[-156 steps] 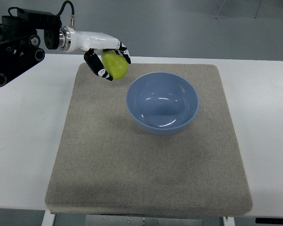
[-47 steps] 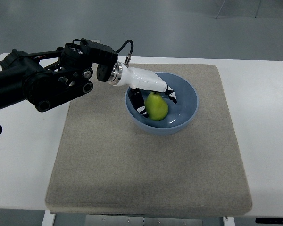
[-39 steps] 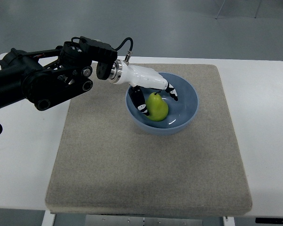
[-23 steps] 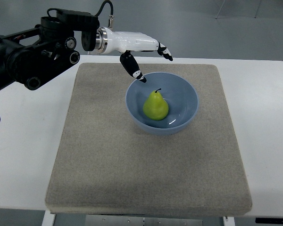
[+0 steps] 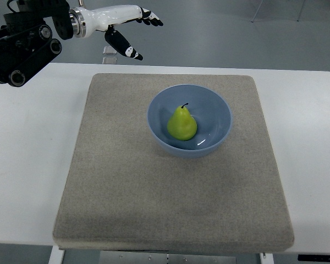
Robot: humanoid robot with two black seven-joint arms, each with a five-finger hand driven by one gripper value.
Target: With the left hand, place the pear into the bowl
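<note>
Coming in from the upper left corner: a black left arm (image 5: 22, 47), ending in the white left hand (image 5: 118, 22), hanging above the far edge of the white table (image 5: 27, 159) and well apart from everything on it. Spreading wide and gripping nothing, the fingers (image 5: 149, 17) stretching out toward the right and the thumb (image 5: 124, 47) angling downward below them.

Lying across the middle of the table: a grey-beige mat (image 5: 126, 181), squarish, covering most of the surface and leaving bare white strips showing at either side.

Sitting on the far half of the mat, a little right of centre: a blue bowl (image 5: 214, 104), round and glossy, catching light along its inner wall.

Standing upright inside the bowl: the yellow-green pear (image 5: 181, 124), resting on the bowl's bottom, leaning slightly toward the left inner wall, its dark stem pointing up and away. Touching nothing but the bowl.

Showing at the far right: more bare table, with grey floor running behind it along the top.
</note>
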